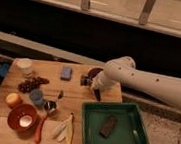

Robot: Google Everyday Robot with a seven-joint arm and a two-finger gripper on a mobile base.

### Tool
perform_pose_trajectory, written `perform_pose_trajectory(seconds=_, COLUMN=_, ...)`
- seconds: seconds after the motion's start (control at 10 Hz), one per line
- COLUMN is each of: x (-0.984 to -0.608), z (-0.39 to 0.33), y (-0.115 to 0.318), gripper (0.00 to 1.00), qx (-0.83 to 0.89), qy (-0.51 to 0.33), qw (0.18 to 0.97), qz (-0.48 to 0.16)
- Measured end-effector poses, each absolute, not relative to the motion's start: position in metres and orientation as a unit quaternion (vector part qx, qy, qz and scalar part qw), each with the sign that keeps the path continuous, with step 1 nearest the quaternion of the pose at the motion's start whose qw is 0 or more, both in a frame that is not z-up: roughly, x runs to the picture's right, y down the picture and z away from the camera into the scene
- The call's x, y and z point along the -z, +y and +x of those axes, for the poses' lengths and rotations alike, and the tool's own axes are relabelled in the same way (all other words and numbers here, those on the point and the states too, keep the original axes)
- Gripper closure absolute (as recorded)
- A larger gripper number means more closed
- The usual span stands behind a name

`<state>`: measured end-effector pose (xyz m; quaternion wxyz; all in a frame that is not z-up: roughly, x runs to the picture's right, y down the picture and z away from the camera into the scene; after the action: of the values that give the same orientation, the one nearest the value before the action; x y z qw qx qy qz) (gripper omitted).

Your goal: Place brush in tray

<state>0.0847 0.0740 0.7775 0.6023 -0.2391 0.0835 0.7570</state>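
Beneath a dark wall and a pale railing, the light wooden tabletop (pixel 73 102) is carrying a spread of things. At the left, a white round cup (pixel 24 66), a dark bunch of grapes (pixel 31 84), a round brown bowl (pixel 23 118) and an orange-handled utensil (pixel 39 130) are lying well apart from the work. Further right, a blue rectangular sponge (pixel 66 73) is sitting near the back edge. Right of it, the robot's white tool (pixel 96 90) is hanging from the white arm (pixel 143 84), low over the tabletop and just beside the far left corner of the large shallow green plastic tray (pixel 93 135). A slim dark shape is pointing down from the tool, and I am taking it for the slim black long-handled brush (pixel 98 96). Whether the tool is pinching it or spread I cannot tell. The brush is not yet over the tray. To do this step well, the arm should be carrying the brush rightward, clear above the raised rim, toward the bare green floor at the tray's left. It should be steering off the small brown rectangular block (pixel 108 125) in the middle and lowering before release, so the long handle is lying wholly inside rather than propped on the rim.
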Motion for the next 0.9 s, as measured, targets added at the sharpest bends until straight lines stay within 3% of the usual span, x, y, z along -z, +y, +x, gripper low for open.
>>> perform_pose_trajectory(seconds=0.5, x=-0.747, z=0.176, y=0.112, gripper=1.00, qx=-0.827, qy=0.101, qw=0.513, qz=-0.206)
perform_pose_trajectory(seconds=0.9, x=-0.747, z=0.176, y=0.112, gripper=1.00, qx=-0.827, qy=0.101, qw=0.513, qz=-0.207)
